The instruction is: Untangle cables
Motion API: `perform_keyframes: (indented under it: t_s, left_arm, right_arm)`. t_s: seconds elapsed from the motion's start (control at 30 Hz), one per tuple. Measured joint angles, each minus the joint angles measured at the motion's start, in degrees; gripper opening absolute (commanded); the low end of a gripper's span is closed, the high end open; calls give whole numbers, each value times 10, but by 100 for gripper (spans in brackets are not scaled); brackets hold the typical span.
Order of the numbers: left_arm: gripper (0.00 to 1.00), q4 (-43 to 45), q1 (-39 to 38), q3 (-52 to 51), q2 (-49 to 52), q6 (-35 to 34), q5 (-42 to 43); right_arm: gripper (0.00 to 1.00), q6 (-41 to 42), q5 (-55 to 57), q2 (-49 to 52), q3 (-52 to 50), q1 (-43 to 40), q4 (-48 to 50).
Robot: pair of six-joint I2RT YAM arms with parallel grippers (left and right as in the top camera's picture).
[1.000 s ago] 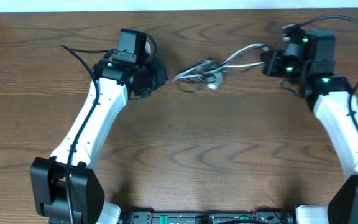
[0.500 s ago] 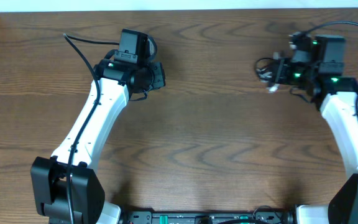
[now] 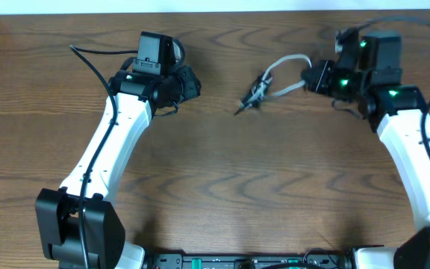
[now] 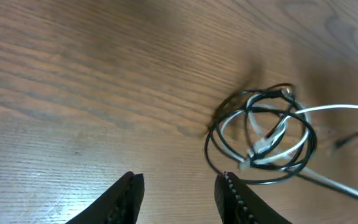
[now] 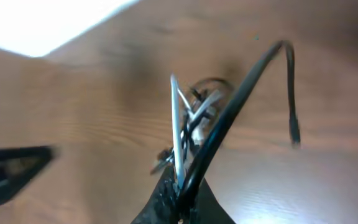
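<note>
Pulling-apart step: right gripper (image 5: 179, 198) clamps the thin white cord (image 3: 284, 66), with the thin black cord (image 3: 252, 95) knotted at its far end. The left gripper (image 4: 179, 180), fingers apart and empty, should next seize that black coil.

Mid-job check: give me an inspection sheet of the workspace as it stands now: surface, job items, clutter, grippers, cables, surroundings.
Surface: wood-grain table, no marks seen.
Job's things: black cable and white cable still knotted in one tangle mid-table.
Clutter: nothing seen.
Grippers: left gripper open, holding nothing, short of the tangle; right gripper shut on both cords, though the wrist view is blurred.
Cables: thick black arm wires trail from each arm, apart from the tangle.
Surroundings: white strip beyond the far table edge.
</note>
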Motion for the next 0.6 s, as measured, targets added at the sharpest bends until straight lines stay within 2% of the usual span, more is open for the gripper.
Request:
perform_keyframes:
  t_s: [0.03,0.1,0.23,0.33,0.4,0.6]
  left_arm:
    - [45,0,0,0,0,-1,1]
    - [45,0,0,0,0,-1,2]
    - [46,1,-3,0,1,-1,3]
    - [45,5,-12,0,9,-1,9]
    - [46,15,-26,0,23,-1,19]
    - [46,79,-67,0,70,-9,47]
  right_arm:
    - [2,1,24,7,0,5,-23]
    - [13,-2,53,23,-3,14,-49]
    - [54,-6,114,61,-6,20,-101]
    - [60,-9,167,67,-9,10,-136]
    - [61,-14,195,67,-9,-11,-143]
    - [65,-76,161,66,8,-62,-134]
